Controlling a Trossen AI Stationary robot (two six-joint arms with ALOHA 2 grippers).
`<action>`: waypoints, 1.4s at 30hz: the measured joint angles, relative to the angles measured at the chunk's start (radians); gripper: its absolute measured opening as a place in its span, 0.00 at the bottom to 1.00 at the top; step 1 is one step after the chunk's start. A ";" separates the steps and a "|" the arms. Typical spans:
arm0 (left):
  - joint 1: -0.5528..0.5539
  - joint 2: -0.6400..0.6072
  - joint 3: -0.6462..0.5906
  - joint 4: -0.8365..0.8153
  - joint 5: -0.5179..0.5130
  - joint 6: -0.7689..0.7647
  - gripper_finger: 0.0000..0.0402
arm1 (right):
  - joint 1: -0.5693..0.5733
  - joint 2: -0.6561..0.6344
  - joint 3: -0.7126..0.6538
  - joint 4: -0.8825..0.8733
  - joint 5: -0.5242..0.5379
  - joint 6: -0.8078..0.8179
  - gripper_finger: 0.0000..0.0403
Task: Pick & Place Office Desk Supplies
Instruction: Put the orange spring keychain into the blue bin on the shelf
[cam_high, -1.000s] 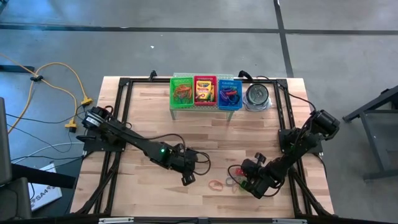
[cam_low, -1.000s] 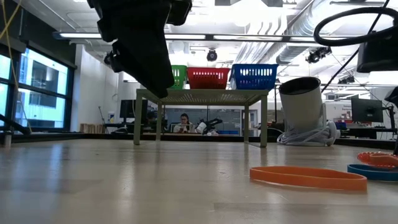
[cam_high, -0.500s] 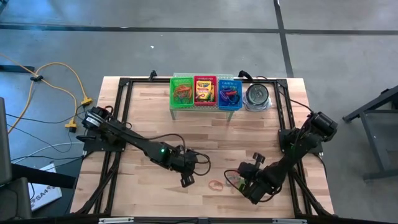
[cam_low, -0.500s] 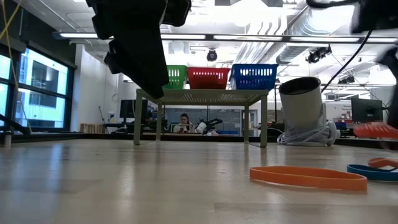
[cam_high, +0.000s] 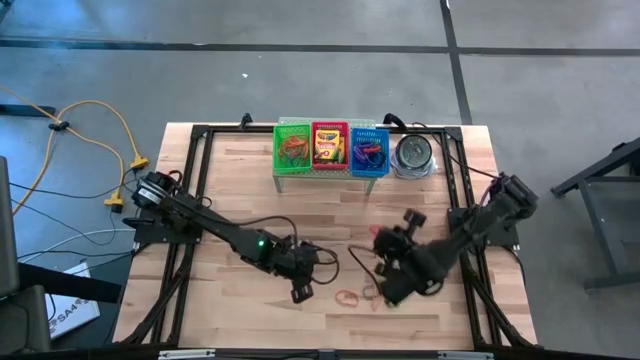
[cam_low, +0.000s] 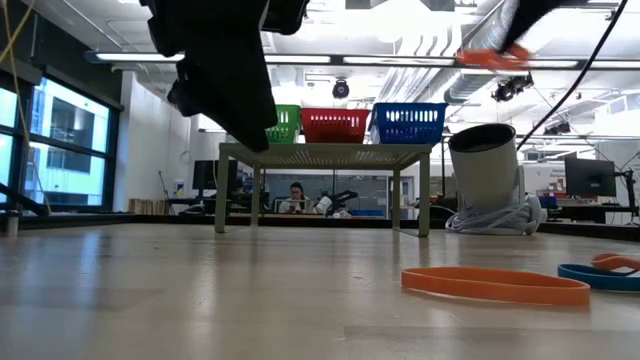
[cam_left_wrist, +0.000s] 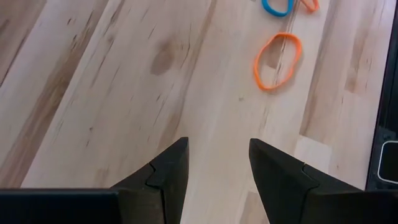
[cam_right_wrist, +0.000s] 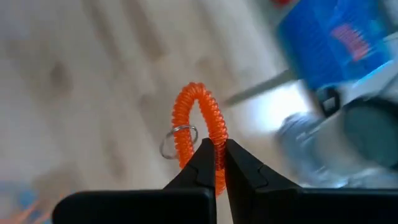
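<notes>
One orange coiled band (cam_right_wrist: 198, 127) with a small ring is pinched in the clenched right gripper (cam_right_wrist: 217, 155), lifted above mid-table, so the carry is under way, probably toward the blue basket (cam_high: 369, 150), while the left gripper (cam_left_wrist: 217, 165) hangs parted and empty.

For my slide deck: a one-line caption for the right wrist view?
Right gripper shut on an orange coiled loop carrying a small metal ring, above the wooden table.
</notes>
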 joint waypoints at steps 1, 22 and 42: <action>0.000 0.000 0.000 0.002 0.000 0.000 0.41 | -0.021 0.000 0.029 -0.020 0.029 -0.022 0.01; -0.006 0.000 0.000 0.061 -0.031 0.126 0.41 | -0.638 -0.002 0.193 -0.005 0.226 -0.508 0.01; 0.003 0.000 0.000 0.060 -0.027 0.135 0.41 | -0.831 -0.009 0.193 0.285 -0.075 -0.711 0.02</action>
